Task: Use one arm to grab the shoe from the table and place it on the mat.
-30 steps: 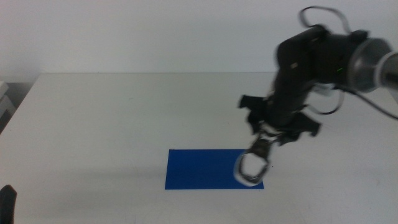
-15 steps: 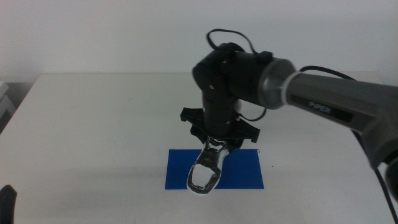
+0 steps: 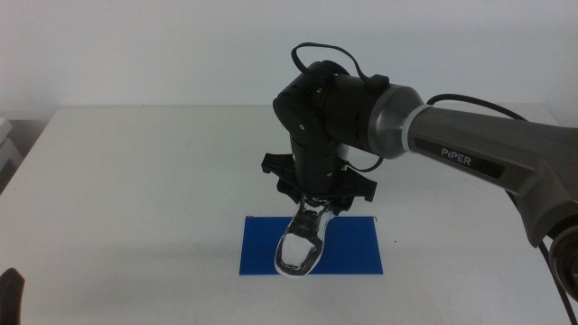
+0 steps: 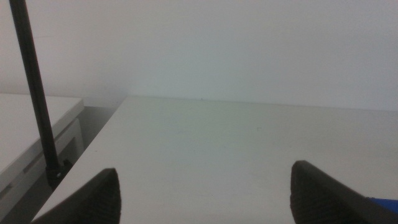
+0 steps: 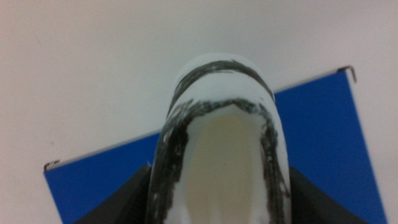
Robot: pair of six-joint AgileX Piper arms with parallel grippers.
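The black-and-white shoe [image 3: 300, 244] hangs toe-down over the dark-blue mat [image 3: 352, 248], held by the right gripper [image 3: 313, 209], which is shut on its heel end. The right arm reaches in from the right with its black wrist above the mat's back edge. From the right wrist camera the shoe [image 5: 222, 149] fills the middle, both dark jaws pressed against its sides, and the mat [image 5: 323, 137] lies beneath it. The left gripper [image 4: 202, 196] waits at the table's near left with its jaws wide apart and nothing between them.
The white table [image 3: 135, 181] stretches bare to the left of the mat. A black pole [image 4: 37, 99] and a lower side surface stand beyond the table's left edge in the left wrist view.
The right arm swung left with the shoe, from the mat's right end to over its middle. In the last half second it barely moved.
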